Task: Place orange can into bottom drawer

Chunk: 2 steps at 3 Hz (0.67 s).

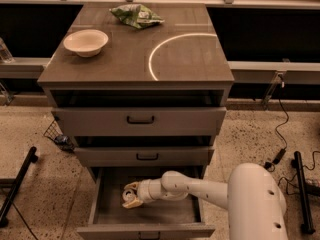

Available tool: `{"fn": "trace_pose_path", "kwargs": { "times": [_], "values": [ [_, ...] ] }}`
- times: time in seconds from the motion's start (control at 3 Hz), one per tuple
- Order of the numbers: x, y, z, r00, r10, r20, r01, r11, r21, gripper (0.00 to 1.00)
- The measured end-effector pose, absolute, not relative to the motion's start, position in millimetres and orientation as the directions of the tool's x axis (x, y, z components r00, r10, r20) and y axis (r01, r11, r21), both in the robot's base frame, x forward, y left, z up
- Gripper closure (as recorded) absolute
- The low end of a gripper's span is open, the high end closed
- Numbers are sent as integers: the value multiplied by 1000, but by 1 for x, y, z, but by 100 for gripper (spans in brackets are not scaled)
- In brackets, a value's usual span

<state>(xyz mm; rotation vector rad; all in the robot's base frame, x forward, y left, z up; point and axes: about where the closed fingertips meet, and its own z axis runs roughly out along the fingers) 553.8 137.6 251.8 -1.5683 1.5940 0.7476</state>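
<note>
The bottom drawer (102, 204) is pulled open at the foot of the grey cabinet. My gripper (131, 195) is inside it, low over the left half of the drawer floor, with my white arm reaching in from the right. The gripper is shut on the orange can (132, 197). Only a small part of the can shows between the cream fingers (131, 186). I cannot tell whether the can touches the floor.
The two upper drawers (140, 120) stick out slightly above the open one. A white bowl (85, 42) and a green snack bag (136, 15) lie on the cabinet top. Cables and a black stand (300, 189) are on the floor at right; a black bar (17, 184) is at left.
</note>
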Motion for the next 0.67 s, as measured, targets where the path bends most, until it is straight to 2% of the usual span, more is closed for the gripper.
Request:
{"fn": "trace_pose_path", "kwargs": {
  "times": [0.33,0.67],
  "values": [
    [553,139,234,6,-523,-853,-996,77,-55,100],
    [553,141,225,-14,-516,-856,-997,76,-29,86]
  ]
}}
